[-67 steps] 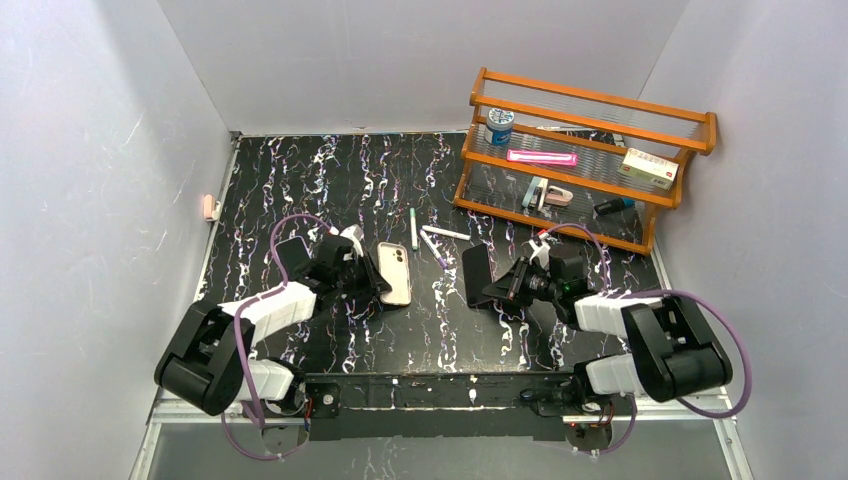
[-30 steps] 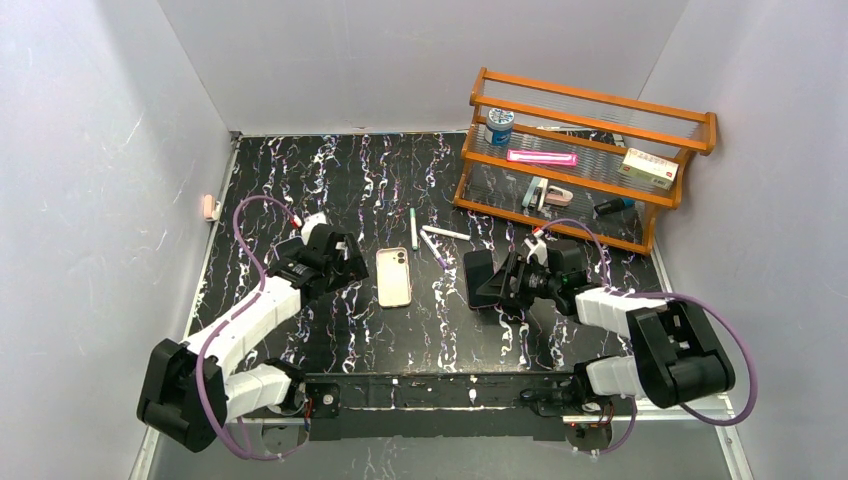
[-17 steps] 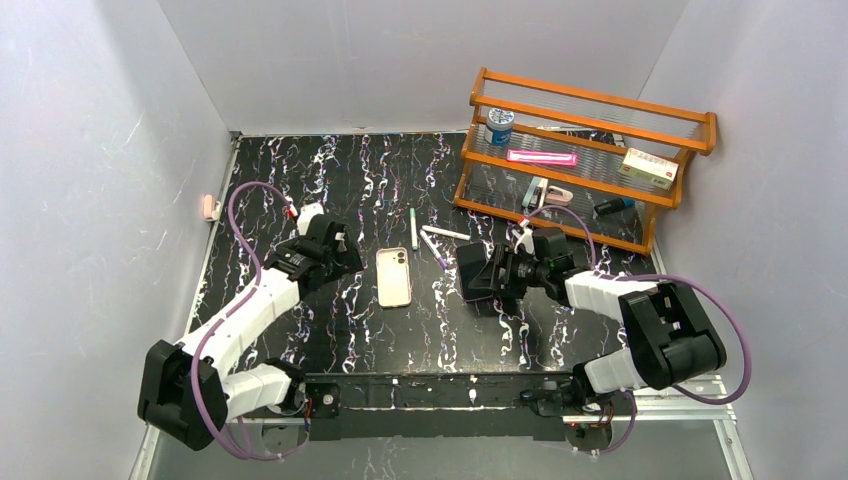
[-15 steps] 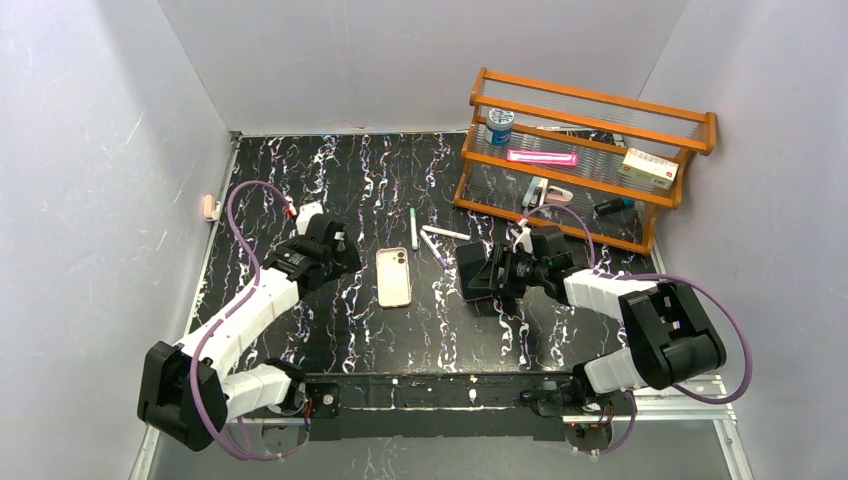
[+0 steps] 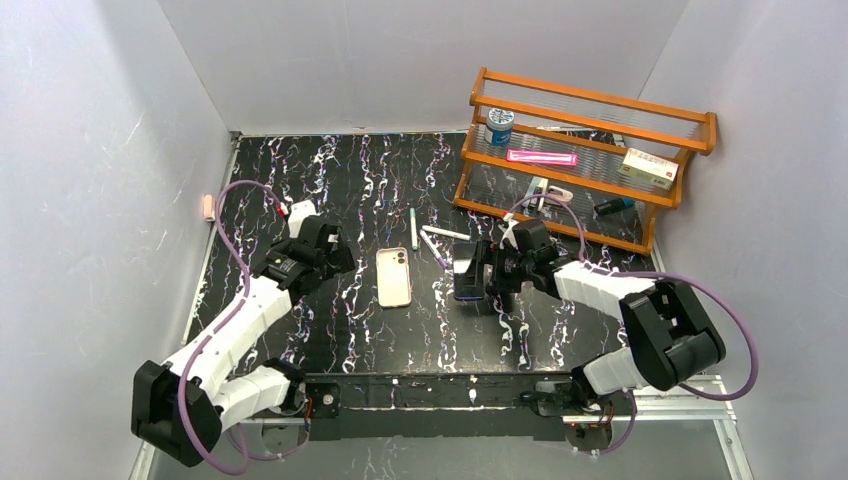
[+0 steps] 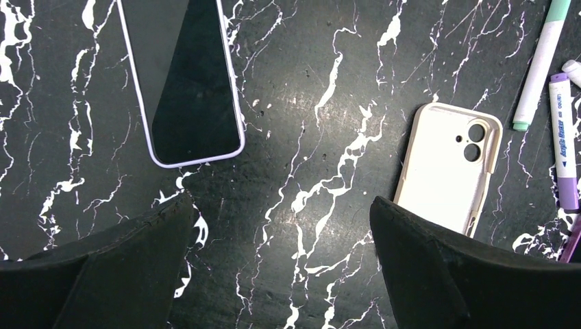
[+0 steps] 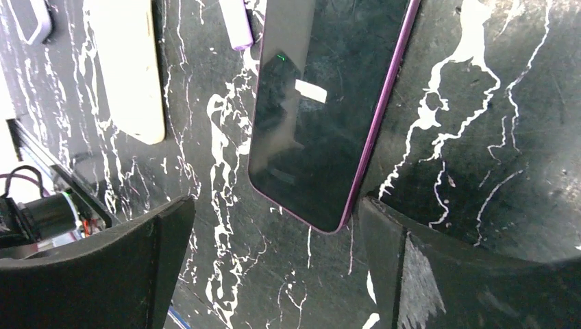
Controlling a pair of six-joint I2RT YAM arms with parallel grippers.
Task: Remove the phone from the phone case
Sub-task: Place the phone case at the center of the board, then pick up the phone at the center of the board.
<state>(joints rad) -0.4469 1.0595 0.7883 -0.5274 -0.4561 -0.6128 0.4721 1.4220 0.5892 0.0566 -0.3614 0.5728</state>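
Note:
The cream phone case [image 5: 394, 276] [image 6: 449, 175] [image 7: 127, 68] lies flat mid-table with no phone in it, its camera holes showing. Right of it is a dark phone [image 5: 466, 270] [image 7: 322, 110] with a purple rim. My right gripper [image 5: 480, 272] [image 7: 274, 212] stands open around the phone's near corner, one finger [image 7: 390, 240] right beside its edge, gripping nothing. My left gripper [image 5: 333, 258] [image 6: 281, 202] is open over bare table left of the case. A second phone [image 6: 188, 75] with a pale lilac rim lies beyond it.
Green-capped [image 5: 413, 228] [image 6: 541, 65], white [image 5: 445, 232] and purple [image 6: 563, 137] markers lie just behind the case. An orange rack [image 5: 590, 160] holding a tin, boxes and a stapler stands at the back right. Grey walls enclose the table.
My right gripper held the dark phone, then opened and let it go. My left arm drew back to the left, away from the case.

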